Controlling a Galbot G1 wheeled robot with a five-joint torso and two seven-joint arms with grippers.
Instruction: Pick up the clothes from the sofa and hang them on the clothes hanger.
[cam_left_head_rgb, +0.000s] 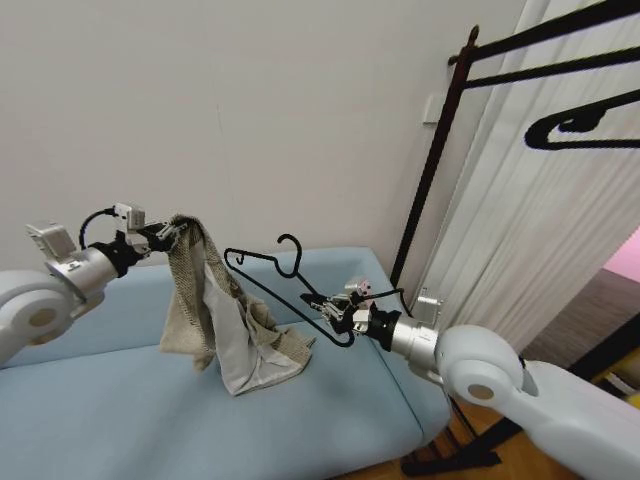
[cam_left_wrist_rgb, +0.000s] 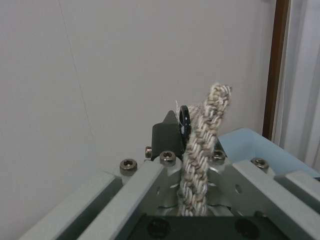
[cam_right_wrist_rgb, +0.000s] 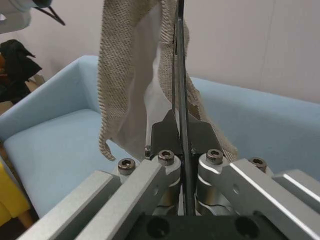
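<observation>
Head view, left of centre: the left gripper (cam_left_head_rgb: 166, 236) is closed on the top of the cloth (cam_left_head_rgb: 215, 320), which hangs down before the sofa (cam_left_head_rgb: 100, 410). At centre the right gripper (cam_left_head_rgb: 335, 312) pinches the hanger (cam_left_head_rgb: 272, 278). I think the hanger's arm should enter the cloth slowly.

Both arms raised and reaching inward; both grippers clamped.

Left arm (cam_left_head_rgb: 60, 285) comes in from my left, forearm near level, wrist aimed at centre; left gripper (cam_left_head_rgb: 170, 235) pinched tight on the cloth (cam_left_wrist_rgb: 200, 150); right arm (cam_left_head_rgb: 480, 370) enters low from the right, elbow bent, forearm angled up toward centre; right gripper (cam_left_head_rgb: 335, 312) closed on the hanger (cam_right_wrist_rgb: 180, 60); I see its fingers (cam_right_wrist_rgb: 165, 132) pressed to either side of the wire.
</observation>
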